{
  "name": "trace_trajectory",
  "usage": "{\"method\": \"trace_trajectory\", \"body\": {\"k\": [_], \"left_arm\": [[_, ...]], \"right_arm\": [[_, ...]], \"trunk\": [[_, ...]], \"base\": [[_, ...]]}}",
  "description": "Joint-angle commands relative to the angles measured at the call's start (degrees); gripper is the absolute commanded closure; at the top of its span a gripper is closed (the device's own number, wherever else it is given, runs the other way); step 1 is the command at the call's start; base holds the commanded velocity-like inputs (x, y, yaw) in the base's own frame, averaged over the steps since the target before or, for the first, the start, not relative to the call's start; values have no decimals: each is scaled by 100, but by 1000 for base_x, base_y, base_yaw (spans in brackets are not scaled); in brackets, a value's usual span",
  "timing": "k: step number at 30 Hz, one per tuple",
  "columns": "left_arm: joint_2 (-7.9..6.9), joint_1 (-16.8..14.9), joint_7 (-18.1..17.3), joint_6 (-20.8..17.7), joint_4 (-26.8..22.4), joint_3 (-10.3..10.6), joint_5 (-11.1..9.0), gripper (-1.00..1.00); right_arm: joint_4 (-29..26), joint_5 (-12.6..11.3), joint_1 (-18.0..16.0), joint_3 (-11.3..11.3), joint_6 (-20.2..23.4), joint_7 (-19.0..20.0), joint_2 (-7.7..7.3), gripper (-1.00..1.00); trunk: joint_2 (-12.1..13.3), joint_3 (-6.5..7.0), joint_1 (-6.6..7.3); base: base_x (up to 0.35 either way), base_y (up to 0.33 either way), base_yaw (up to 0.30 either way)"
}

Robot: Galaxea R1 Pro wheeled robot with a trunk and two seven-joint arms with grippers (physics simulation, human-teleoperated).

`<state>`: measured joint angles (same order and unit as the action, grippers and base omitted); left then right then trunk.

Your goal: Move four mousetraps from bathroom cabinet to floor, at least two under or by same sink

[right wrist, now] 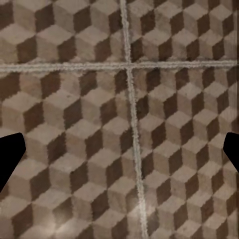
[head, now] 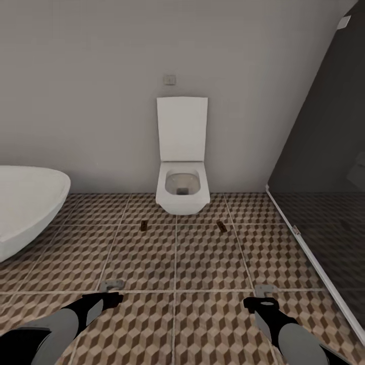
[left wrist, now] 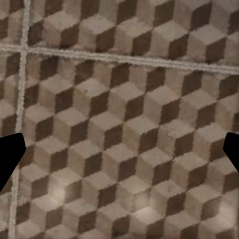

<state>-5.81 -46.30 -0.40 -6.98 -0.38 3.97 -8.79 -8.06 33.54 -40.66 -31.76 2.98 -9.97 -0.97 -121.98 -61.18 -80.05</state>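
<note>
white toilet [head: 182,190] between bathtub [head: 25,203] and glass screen [head: 324,152].

two mousetraps [head: 145,225] [head: 221,225], one toilet [head: 182,190], one bathtub [head: 25,208], two end effectors [head: 111,287] [head: 265,292].

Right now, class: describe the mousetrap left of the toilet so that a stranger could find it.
Find the white toilet on the back wall. On the patterned floor before it lie two small brown mousetraps; yours is nearer the bathtub.

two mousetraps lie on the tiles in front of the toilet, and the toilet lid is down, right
Not quite. The head view shows the toilet with its lid raised against the wall and the bowl open. The rest holds: two mousetraps lie on the patterned bathroom floor in front of it.
</note>
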Motion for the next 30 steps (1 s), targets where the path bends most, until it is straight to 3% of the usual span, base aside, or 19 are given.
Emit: {"method": "trace_trajectory", "body": {"k": [1, 12, 30], "left_arm": [[-3, -2, -4, -29, -1, 43, -59, -100], [-24, 91, -4, -47, 25, 39, -69, -100], [-21, 277, -4, -55, 29, 42, -133, -100]], "right_arm": [[-1, 66, -3, -22, 28, -11, 2, -100], [202, 203, -2, -23, 32, -13, -35, -100], [683, 231, -9, -23, 28, -14, -86, -100]], "trunk": [[40, 15, 23], [481, 212, 265], [1203, 535, 660]], "base": [[0, 0, 0], [0, 0, 0], [0, 0, 0]]}}
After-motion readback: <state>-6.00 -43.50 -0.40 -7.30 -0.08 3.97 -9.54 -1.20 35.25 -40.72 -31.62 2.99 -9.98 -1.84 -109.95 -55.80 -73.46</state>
